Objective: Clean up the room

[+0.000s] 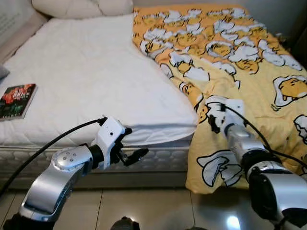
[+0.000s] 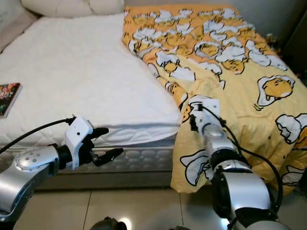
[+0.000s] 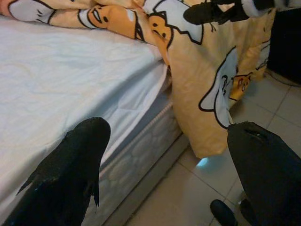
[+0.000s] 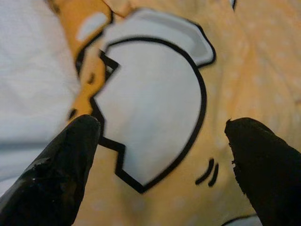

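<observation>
Bed (image 1: 86, 76), right pincer (image 4: 160, 141) over blanket (image 1: 249, 72)

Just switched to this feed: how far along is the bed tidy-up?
Early. Nothing looks done: the yellow blanket covers only the bed's right half. In hand: the right gripper is open right at the blanket's edge, the left gripper open near the mattress. Left: spreading it, and the book.

book (image 1: 17, 100) cover lettering too blurred to read (no other text legible)
</observation>
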You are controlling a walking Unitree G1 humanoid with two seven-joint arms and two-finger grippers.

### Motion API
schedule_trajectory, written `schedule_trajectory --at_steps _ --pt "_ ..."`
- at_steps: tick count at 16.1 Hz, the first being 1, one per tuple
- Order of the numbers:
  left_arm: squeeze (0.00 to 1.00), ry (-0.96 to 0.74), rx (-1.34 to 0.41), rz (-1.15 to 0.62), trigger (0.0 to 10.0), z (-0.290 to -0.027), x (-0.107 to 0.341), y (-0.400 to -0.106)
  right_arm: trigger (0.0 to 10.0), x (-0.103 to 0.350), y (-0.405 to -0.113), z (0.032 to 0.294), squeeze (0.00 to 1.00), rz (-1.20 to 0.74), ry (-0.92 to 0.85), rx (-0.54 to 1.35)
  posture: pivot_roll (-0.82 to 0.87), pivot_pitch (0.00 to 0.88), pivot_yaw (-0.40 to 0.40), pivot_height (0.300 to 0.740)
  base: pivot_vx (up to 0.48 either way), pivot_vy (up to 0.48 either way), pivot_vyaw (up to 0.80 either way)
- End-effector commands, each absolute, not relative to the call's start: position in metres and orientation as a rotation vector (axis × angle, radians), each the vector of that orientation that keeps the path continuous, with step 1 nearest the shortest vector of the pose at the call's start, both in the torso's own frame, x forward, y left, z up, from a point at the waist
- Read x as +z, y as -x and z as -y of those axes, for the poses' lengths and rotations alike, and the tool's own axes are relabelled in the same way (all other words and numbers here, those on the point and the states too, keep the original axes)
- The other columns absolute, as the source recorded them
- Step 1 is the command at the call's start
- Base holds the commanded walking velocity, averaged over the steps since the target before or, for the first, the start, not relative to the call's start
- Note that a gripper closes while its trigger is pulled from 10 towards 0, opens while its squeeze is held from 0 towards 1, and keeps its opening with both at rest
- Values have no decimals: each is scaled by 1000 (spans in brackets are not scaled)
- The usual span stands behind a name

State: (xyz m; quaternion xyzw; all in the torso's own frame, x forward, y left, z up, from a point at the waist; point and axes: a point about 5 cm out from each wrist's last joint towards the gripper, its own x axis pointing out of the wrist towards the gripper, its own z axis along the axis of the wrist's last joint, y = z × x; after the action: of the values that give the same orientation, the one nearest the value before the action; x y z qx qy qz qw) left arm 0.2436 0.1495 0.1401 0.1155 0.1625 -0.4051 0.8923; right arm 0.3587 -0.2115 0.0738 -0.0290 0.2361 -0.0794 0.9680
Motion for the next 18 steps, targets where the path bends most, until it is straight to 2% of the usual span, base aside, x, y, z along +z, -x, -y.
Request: schedule_trajectory --at_steps 1,2,4,5,6,8,9,10,11,18 --pt "984 -253 -825 -327 10000 -153 148 -241 10000 80 -362 218 0 -459 26 -198 139 151 52 740 0 0 0" --pt "867 -259 -816 -324 10000 -155 150 -239 10000 80 -361 222 0 -464 15 -213 152 165 50 740 0 0 0" --pt "510 -269 -797 -325 10000 -157 152 -235 10000 80 -360 226 0 -474 2 -226 174 183 46 740 0 0 0" --pt "176 -279 -785 -339 10000 -161 153 -229 10000 76 -356 229 0 -499 -10 -226 199 206 42 740 0 0 0" --pt "0 -283 -780 -345 10000 -162 154 -225 10000 75 -356 230 0 -507 -14 -223 209 213 40 740 0 0 0" --pt "0 -289 -776 -352 10000 -164 156 -220 10000 75 -355 231 0 -509 -28 -220 225 224 38 740 0 0 0" --pt "0 -294 -773 -355 10000 -165 159 -217 824 76 -356 232 0 -505 -50 -218 245 244 39 740 0 0 0" --pt "0 -294 -773 -355 10000 -165 159 -217 824 76 -356 232 0 -505 -50 -218 245 244 39 740 0 0 0" --pt "0 -300 -772 -356 10000 -166 162 -215 0 78 -357 232 0 -501 -69 -221 254 252 44 740 0 0 0" --pt "0 -309 -777 -390 10000 -168 166 -204 0 80 -359 231 0 -491 -112 -222 263 283 36 740 0 0 0"
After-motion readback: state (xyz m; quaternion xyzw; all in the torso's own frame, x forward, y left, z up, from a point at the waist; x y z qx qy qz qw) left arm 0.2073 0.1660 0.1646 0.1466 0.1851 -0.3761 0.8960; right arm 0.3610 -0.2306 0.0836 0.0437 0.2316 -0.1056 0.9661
